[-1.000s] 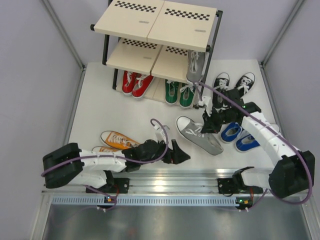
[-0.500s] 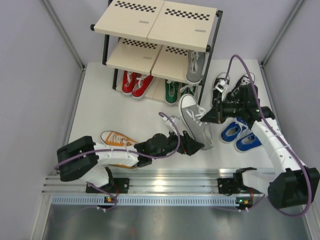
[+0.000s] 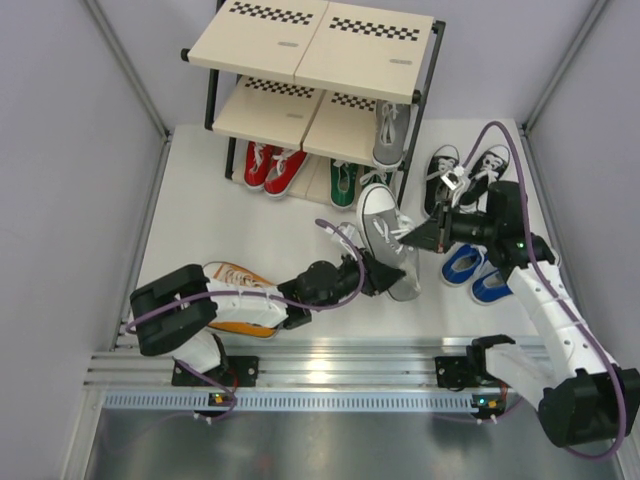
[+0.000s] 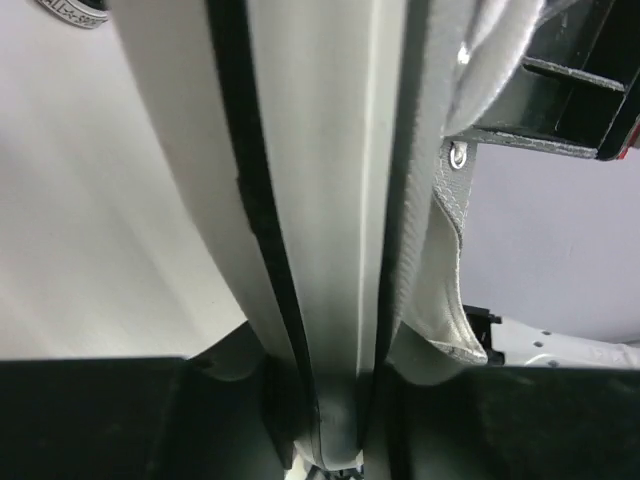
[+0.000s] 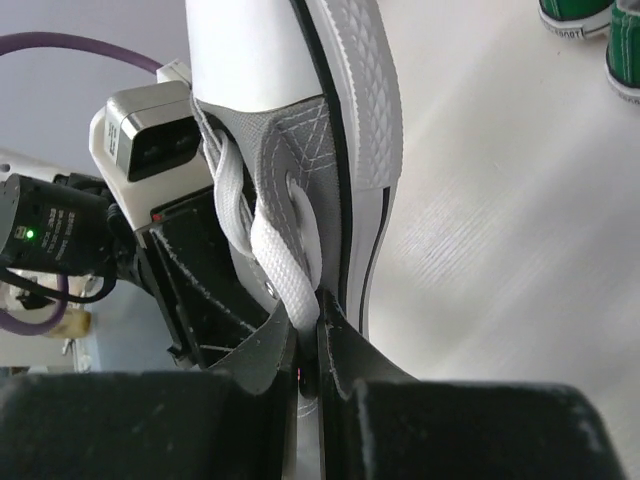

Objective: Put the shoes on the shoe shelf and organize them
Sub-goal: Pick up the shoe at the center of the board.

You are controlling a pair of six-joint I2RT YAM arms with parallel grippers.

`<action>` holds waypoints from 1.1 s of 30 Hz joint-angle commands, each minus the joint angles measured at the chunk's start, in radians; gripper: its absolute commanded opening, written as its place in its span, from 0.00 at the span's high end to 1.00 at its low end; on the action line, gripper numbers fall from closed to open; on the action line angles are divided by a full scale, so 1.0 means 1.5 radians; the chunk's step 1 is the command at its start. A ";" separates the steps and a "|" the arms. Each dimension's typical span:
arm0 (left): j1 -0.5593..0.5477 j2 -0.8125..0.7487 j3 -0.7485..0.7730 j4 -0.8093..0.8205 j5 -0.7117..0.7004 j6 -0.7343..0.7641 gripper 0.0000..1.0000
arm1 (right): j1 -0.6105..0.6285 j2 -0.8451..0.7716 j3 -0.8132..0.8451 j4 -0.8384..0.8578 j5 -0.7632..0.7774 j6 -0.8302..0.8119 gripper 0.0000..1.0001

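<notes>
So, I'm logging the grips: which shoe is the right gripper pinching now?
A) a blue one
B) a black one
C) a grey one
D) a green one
C: the right gripper is closed on the laced edge of the grey shoe, as its wrist view shows.

The shoe shelf (image 3: 310,40) has a black tube frame and beige panels edged with checkered strips. On its lowest level stand the red pair (image 3: 272,167), left, and the green pair (image 3: 358,185), right. One grey shoe (image 3: 390,130) sits at the right end of its middle tier. The other grey sneaker (image 3: 385,235) is just in front of its right half, held in the air by both grippers, toe towards it. The black pair (image 3: 443,172) stands just right of it, the blue pair (image 3: 462,265) further forward, the orange pair (image 3: 240,280) well in front of its left half
</notes>
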 commanded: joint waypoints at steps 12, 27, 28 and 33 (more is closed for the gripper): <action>0.081 -0.178 -0.056 -0.108 0.333 0.095 1.00 | -0.023 -0.106 0.004 -0.049 -0.125 -0.321 0.01; 0.094 -0.151 0.056 -0.243 0.554 0.161 1.00 | 0.031 -0.072 -0.053 0.127 -0.233 -0.141 0.08; 0.094 -0.147 0.062 -0.243 0.556 0.162 1.00 | 0.032 -0.071 -0.052 0.131 -0.235 -0.139 0.13; 0.094 -0.125 0.083 -0.243 0.551 0.164 1.00 | 0.033 -0.056 -0.032 0.129 -0.251 -0.141 0.95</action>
